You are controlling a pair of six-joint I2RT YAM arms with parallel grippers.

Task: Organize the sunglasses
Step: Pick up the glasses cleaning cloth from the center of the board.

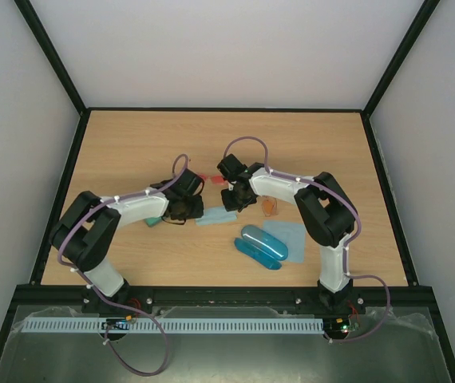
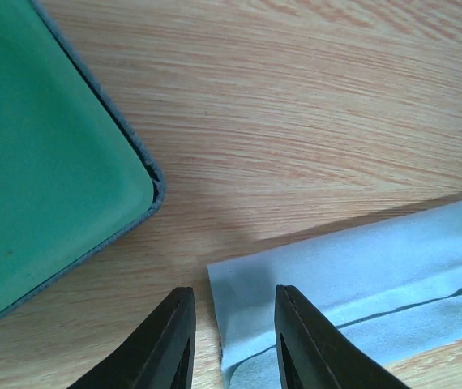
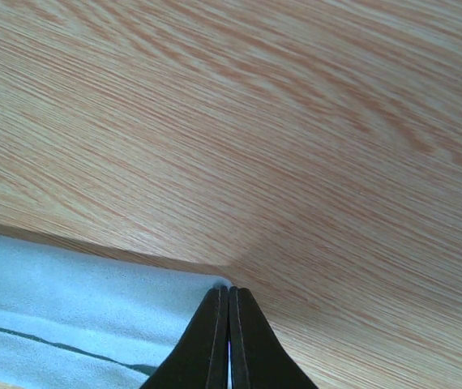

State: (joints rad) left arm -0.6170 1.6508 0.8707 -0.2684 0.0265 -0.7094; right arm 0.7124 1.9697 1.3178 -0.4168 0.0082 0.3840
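Observation:
The red-pink sunglasses [image 1: 211, 180] lie on the table between the two wrists. The orange sunglasses [image 1: 271, 207] lie just right of my right gripper. A folded pale blue cloth [image 1: 215, 216] lies between the grippers. My left gripper [image 1: 189, 211] is open and low over the cloth's left end [image 2: 352, 275], with its fingers [image 2: 170, 340] on either side of the cloth's corner. My right gripper [image 1: 234, 204] is shut on the cloth's right corner [image 3: 69, 308], pinched at the fingertips [image 3: 215, 340]. Neither pair of sunglasses shows in the wrist views.
A green case [image 1: 154, 219] lies just left of the left gripper and fills the left of the left wrist view [image 2: 44, 154]. A blue case [image 1: 261, 246] lies at the front centre, beside a second pale blue cloth [image 1: 287, 231]. Bare wood lies beyond.

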